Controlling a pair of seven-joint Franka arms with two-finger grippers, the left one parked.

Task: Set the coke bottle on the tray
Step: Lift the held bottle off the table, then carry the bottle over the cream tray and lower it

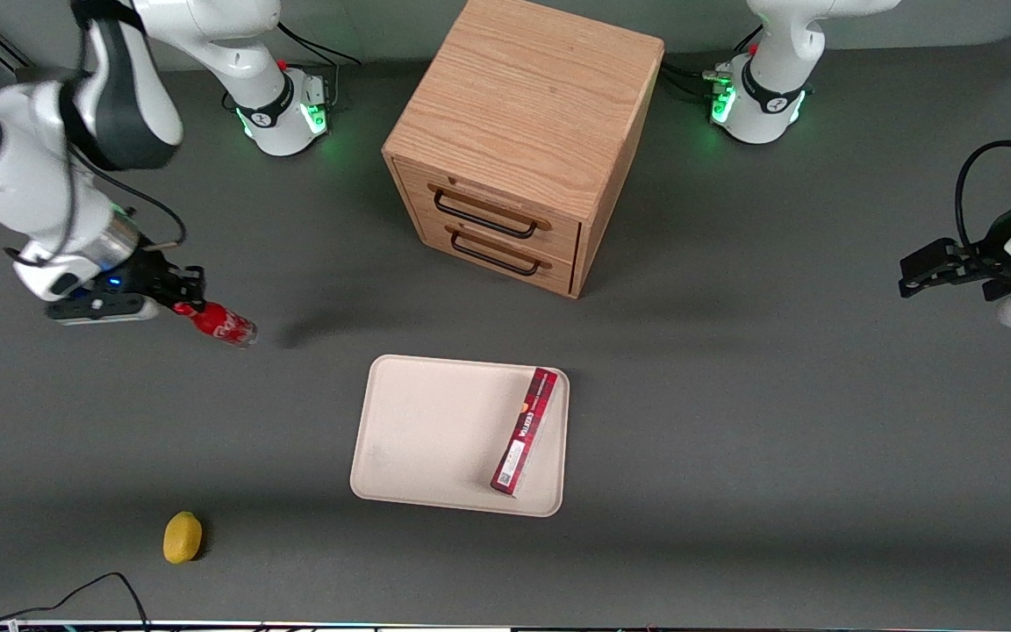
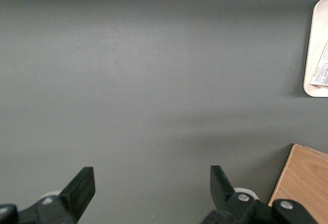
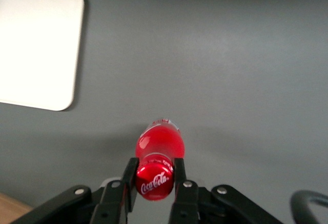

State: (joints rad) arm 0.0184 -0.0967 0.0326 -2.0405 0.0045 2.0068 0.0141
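- Nearest the front camera, a lemon (image 1: 182, 536) sits alone on the grey counter (image 1: 734, 456), toward the working arm's end.
- Next comes the tray (image 1: 435, 430), lying flat, with a long red box (image 1: 525, 430) already along one side; the rest of its floor is bare, and that looks like the obvious landing spot.
- Farther off, well apart from the tray, the gripper (image 1: 182, 298) has its jaws pinching the coke bottle (image 1: 223, 325) at the red cap and neck. The right wrist view shows the gripper (image 3: 155, 175) with a jaw on either side of the cap.
- The coke bottle (image 3: 159, 147) hangs tilted, clear of the counter by the look of it: cap in the jaws, base angled down and toward the tray. Its long axis runs out from the jaws.
- I'd judge it light, stiff and smooth. Held only by the cap, it could swing or slip, so a slow carry seems wise.
- Farthest stands a wooden two-drawer cabinet (image 1: 519, 140).
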